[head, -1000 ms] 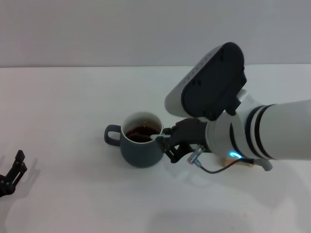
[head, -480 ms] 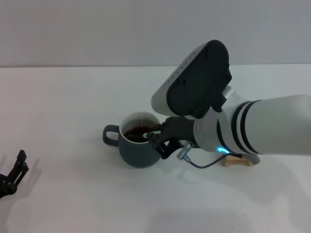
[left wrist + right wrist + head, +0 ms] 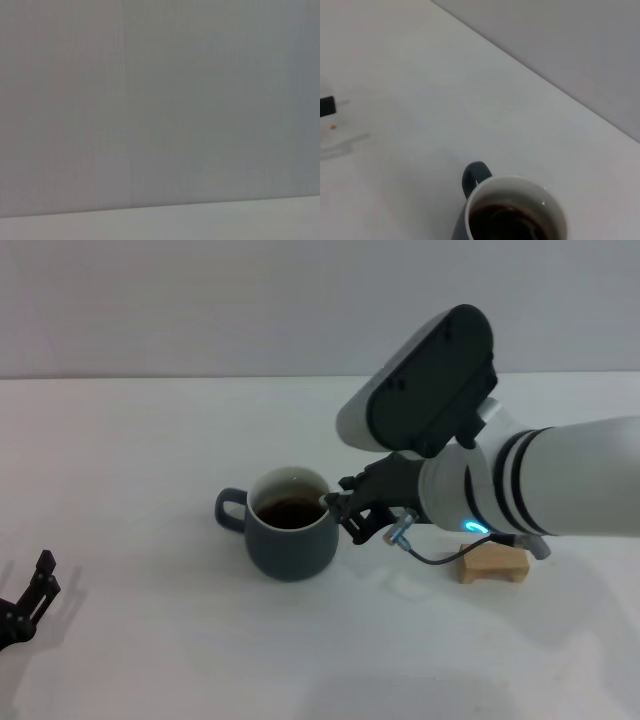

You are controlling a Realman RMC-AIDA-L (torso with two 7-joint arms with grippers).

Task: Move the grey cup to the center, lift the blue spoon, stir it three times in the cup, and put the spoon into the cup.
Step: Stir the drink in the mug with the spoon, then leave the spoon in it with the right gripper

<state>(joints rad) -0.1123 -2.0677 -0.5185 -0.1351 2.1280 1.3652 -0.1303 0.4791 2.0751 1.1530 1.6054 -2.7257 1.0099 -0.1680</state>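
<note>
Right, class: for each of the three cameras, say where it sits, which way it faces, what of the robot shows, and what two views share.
Head: looks forward and down from the robot's head at the table; cup, block, right tool at the cup's rim, left tool parked at the left edge.
Left wrist: faces a bare wall; no robot parts.
Right wrist: looks down into the cup; the left tool's fingertip shows at the left edge.
Shared: head and right wrist both show the cup.
</note>
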